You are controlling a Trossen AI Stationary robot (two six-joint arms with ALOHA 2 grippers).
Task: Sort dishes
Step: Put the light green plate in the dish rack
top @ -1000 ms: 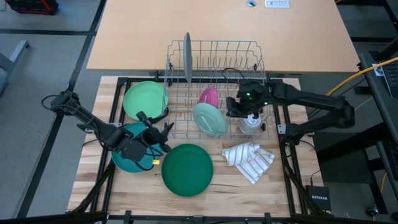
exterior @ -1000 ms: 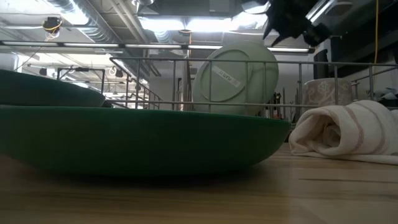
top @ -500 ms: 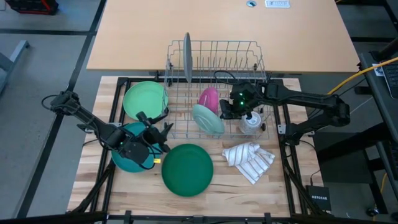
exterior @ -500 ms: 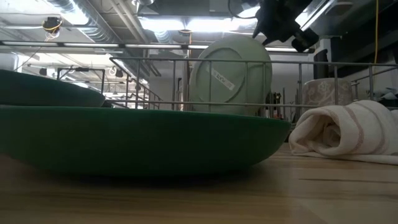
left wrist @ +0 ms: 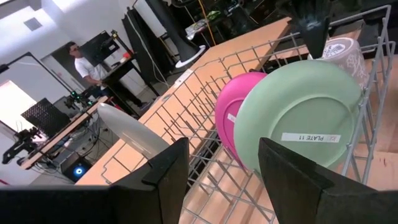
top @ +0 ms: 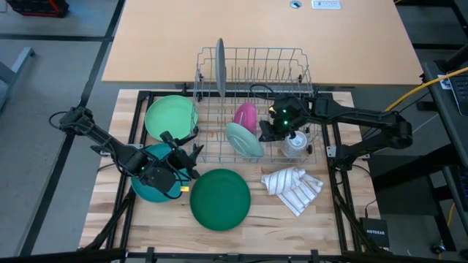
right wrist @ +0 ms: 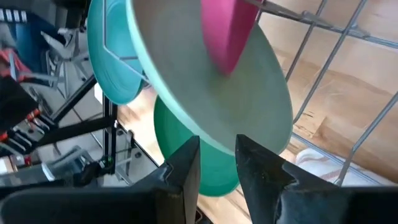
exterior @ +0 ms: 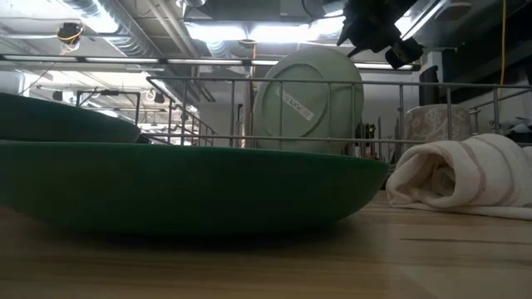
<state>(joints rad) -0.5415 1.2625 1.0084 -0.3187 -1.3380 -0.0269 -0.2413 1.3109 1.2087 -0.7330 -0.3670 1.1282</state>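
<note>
A pale green plate (top: 243, 140) stands on edge in the wire rack (top: 292, 62), leaning by a pink plate (top: 246, 113). A grey plate (top: 219, 67) stands at the rack's far left. My right gripper (top: 265, 131) is over the rack, open with a narrow gap, at the pale plate's upper rim (right wrist: 214, 148). My left gripper (top: 186, 155) is open over a teal plate (top: 146, 188) on the table. A light green plate (top: 172, 117) and a dark green plate (top: 219, 199) lie flat on the table. My right gripper comes from above, slanting from the table's right, with a finger (right wrist: 183, 171) on each side of the pale green plate's upper rim. Whether the fingers touch it, I cannot tell. The plate stands on its lower edge in the rack.
A small glass cup (top: 295, 144) stands in the rack's near right corner, close under my right arm. A striped white cloth (top: 292, 188) lies on the table in front of the rack. A person stands in the room behind, in the left wrist view (left wrist: 84, 62).
My right gripper has gone toward the table's left, over the rack to the pale green plate. The plate leaned more a second ago and now stands more upright.
</note>
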